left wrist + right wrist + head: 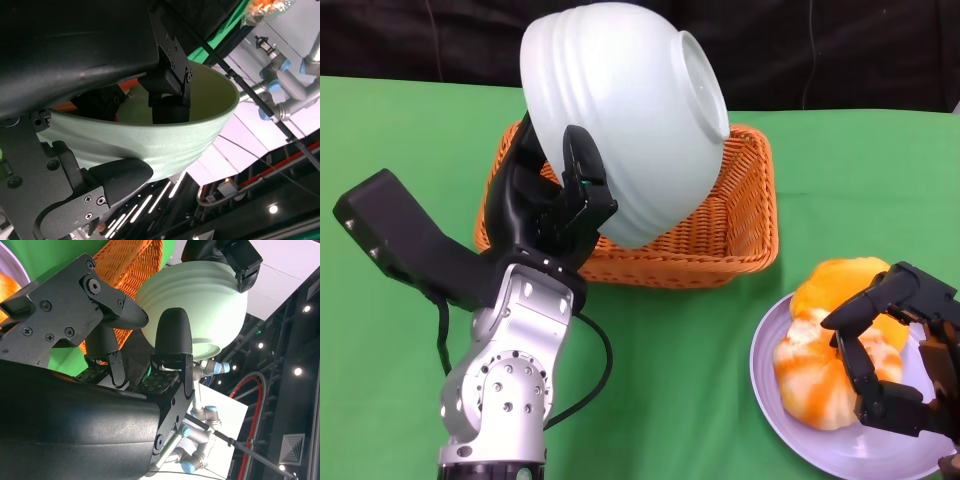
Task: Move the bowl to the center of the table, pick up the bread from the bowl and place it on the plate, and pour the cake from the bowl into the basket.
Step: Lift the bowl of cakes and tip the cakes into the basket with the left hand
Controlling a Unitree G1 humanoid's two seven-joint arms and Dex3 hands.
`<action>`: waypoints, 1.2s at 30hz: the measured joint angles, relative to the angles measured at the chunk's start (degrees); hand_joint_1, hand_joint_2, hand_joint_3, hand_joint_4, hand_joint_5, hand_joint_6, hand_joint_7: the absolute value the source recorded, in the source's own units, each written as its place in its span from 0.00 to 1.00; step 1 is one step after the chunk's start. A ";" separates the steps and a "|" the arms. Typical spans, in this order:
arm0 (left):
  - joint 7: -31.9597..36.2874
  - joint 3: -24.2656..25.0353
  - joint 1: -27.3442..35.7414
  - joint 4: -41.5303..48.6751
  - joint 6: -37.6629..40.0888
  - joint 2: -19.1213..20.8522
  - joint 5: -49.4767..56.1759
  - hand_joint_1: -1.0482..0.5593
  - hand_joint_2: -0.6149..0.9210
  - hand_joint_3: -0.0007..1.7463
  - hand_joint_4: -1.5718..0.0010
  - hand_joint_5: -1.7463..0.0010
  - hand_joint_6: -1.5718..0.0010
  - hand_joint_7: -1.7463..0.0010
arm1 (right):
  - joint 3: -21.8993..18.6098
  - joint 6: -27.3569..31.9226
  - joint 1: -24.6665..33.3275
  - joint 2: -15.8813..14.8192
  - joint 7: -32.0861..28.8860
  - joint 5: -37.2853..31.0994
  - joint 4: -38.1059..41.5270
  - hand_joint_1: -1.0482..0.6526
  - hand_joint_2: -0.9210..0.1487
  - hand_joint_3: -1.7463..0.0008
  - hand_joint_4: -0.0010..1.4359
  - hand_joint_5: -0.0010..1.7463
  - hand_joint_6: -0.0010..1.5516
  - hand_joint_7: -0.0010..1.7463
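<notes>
My left hand (pixel 555 210) grips the white bowl (pixel 630 110) by its rim and holds it tipped far over above the orange wicker basket (pixel 740 220), its foot pointing up and to the right. In the left wrist view a finger (pixel 170 95) reaches inside the bowl (pixel 165 145), and the part of the inside that shows is bare. No cake shows in any view. The orange and white bread (pixel 820 370) lies on the lavender plate (pixel 790 430) at the lower right. My right hand (pixel 895 340) hovers over the bread with its fingers closed and nothing gripped.
A green cloth (pixel 880 180) covers the table, with a dark backdrop behind its far edge. The basket (pixel 130 265) stands at the middle back, the plate close to the front right corner. A black cable runs beside my left forearm.
</notes>
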 measured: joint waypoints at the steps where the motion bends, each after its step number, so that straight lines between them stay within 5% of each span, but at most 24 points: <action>1: 0.18 -0.01 0.00 0.08 0.00 0.00 -0.40 0.47 0.59 0.96 0.28 0.00 0.44 0.00 | 0.00 -0.06 0.00 -0.01 0.08 0.06 0.00 0.55 0.46 0.35 0.51 0.85 0.47 0.70; 22: 0.18 -0.08 -0.01 1.35 -0.17 0.00 -10.06 0.46 0.58 0.93 0.29 0.00 0.44 0.00 | 0.03 -0.05 0.08 0.00 0.52 -0.01 0.00 0.57 0.46 0.34 0.51 0.85 0.48 0.70; 29: -6.77 0.07 -0.15 4.60 -2.57 -0.08 -13.11 0.45 0.58 0.99 0.29 0.00 0.43 0.00 | 0.01 0.02 0.10 -0.01 0.50 -0.20 0.00 0.57 0.48 0.34 0.52 0.84 0.48 0.70; 36: -15.65 0.46 -1.39 9.82 -4.21 -0.64 -16.69 0.43 0.62 0.94 0.29 0.00 0.45 0.00 | 0.00 0.01 0.08 -0.03 0.51 -0.08 0.07 0.57 0.49 0.33 0.53 0.84 0.49 0.69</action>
